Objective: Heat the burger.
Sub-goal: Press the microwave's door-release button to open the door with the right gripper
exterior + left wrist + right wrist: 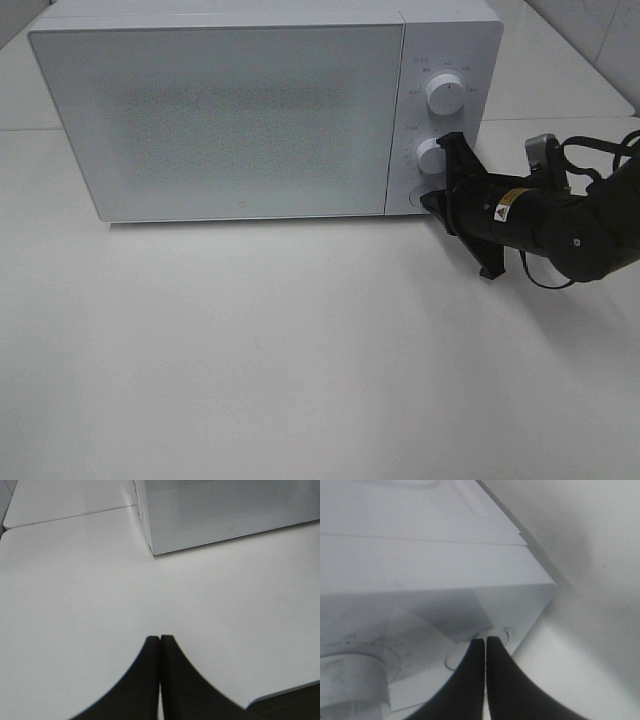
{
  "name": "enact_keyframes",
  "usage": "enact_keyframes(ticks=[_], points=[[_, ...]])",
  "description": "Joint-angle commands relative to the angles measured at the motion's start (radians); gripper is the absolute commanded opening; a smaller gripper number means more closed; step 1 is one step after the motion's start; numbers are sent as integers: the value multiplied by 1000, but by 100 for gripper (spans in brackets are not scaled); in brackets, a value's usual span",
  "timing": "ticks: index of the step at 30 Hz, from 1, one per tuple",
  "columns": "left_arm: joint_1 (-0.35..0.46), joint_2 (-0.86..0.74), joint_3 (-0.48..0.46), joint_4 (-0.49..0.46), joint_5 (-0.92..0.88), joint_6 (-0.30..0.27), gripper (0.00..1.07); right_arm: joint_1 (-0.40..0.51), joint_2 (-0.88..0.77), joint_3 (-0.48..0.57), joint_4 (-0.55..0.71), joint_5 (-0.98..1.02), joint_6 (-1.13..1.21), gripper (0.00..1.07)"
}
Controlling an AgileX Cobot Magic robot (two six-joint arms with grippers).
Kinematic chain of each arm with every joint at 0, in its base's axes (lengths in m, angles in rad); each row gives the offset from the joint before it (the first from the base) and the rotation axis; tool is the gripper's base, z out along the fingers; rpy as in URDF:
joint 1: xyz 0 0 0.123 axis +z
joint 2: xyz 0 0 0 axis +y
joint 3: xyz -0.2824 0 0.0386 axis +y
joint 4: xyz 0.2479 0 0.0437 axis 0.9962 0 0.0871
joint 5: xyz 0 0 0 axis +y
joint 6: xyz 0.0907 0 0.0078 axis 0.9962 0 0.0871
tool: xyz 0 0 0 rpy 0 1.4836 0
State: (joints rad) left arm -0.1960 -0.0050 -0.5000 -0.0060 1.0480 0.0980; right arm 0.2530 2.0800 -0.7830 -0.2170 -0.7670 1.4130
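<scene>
right tool (485, 640) narrow, empty, tips at the round button (456, 656) of the microwave (455, 45) | left tool (160, 639) narrow, empty, above desk (75, 605) | door (215, 115) closed, burger nowhere we see; possibly inside | heating unconfirmed

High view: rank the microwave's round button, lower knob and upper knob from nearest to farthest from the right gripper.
1. Round button, at the bottom of the control panel, at the right gripper's shut tips.
2. Lower knob, just above the button.
3. Upper knob, top of the panel.
</scene>
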Motion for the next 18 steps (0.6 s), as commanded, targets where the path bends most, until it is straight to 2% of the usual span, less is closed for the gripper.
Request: enact_keyframes(ticks=[1,18], points=[[2,-20,3,-4,-14,-3,0,2,2,-27,13,-44,-16,0],[2,-20,3,-3,-14,-3,0,2,2,-97,26,-101,-16,0]])
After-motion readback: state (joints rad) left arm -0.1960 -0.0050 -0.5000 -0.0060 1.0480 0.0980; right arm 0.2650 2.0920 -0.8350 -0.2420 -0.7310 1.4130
